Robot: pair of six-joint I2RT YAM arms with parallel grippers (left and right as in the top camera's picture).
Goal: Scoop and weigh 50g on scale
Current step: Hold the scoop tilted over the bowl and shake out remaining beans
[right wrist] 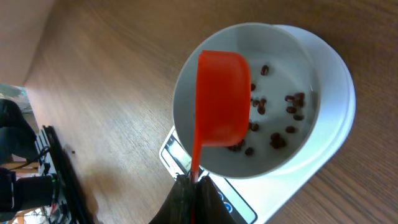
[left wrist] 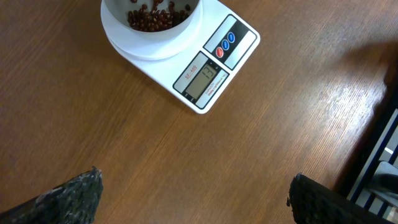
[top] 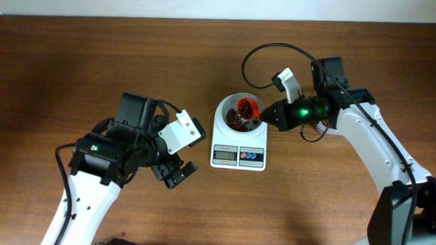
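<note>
Pouring at the scale (top: 238, 156) is underway
The right gripper (right wrist: 189, 186) is pinching the red scoop (right wrist: 221, 99) over the bowl (right wrist: 280, 56), beans (left wrist: 152, 18) lying inside (display unreadable, target unconfirmed); the left gripper (left wrist: 196, 202) is hanging open, empty.

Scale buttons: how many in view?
3. One red button and two blue buttons, side by side on the scale's front panel, beside the display. None appear hidden.

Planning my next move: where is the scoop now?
In the overhead view, the red scoop is over the right side of the scale's bowl, above the beans. Its handle is gripped by the shut right pincer.
</note>
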